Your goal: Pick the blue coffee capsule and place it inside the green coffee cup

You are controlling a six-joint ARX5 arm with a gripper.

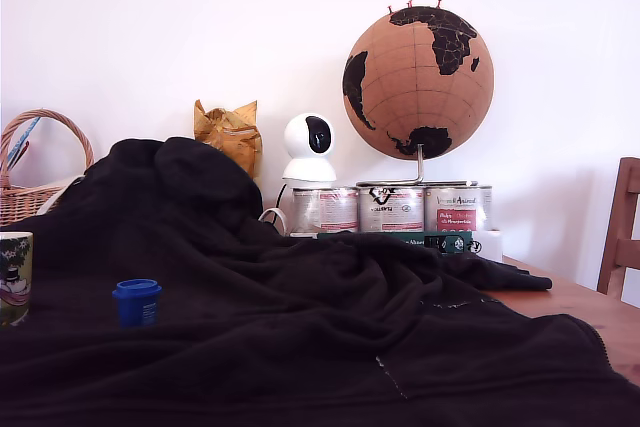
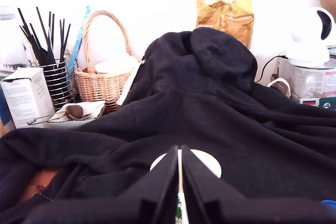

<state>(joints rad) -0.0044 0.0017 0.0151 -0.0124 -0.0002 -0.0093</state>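
Two things matter for this step: the blue coffee capsule (image 1: 137, 302) and the green coffee cup (image 1: 14, 278), both sitting on the black cloth (image 1: 330, 327) at about 9 o'clock in the exterior view, the capsule near the cup and apart from it. The hand (image 2: 179, 182) does not show in that view; in the wrist view its two dark fingers (image 2: 163, 187) are pressed together with only a thin slit between them, pinching nothing. To do the pick well, the hand would likely need to spread wide first, centre over the capsule's wider rim, and come straight down so the soft, wrinkled cloth does not tip the pot.

Much is hard to make out. The cup is cut off by the exterior view's left edge, so its handle cannot be seen. In the wrist view, only a pale rounded rim (image 2: 206, 162) shows behind the fingers, probably the cup's, and a sliver of blue at 4 o'clock may be the capsule. The surface under the cloth is mostly covered.
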